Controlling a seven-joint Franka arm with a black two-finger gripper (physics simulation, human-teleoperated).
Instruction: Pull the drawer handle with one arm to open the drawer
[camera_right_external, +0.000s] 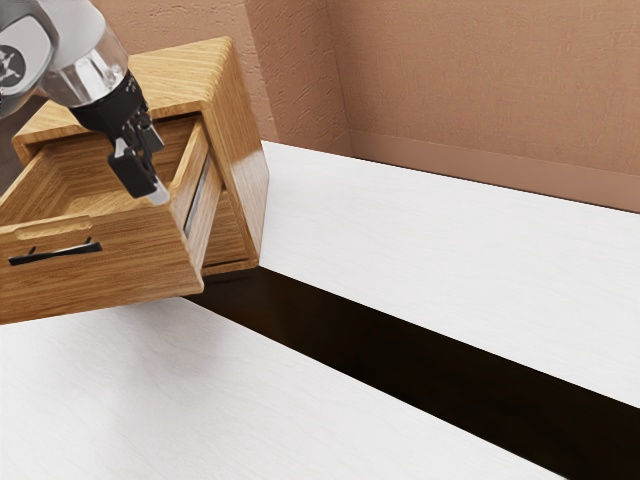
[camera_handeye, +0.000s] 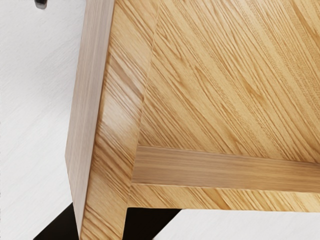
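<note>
The drawer, lying just beneath the hand, is seen drawn well out of its cabinet, so the opening is judged largely done (little, if anything, is left). Whether the hand is spread cannot be told. Boxy, oak-grained boards are set on a matt white desk.
</note>
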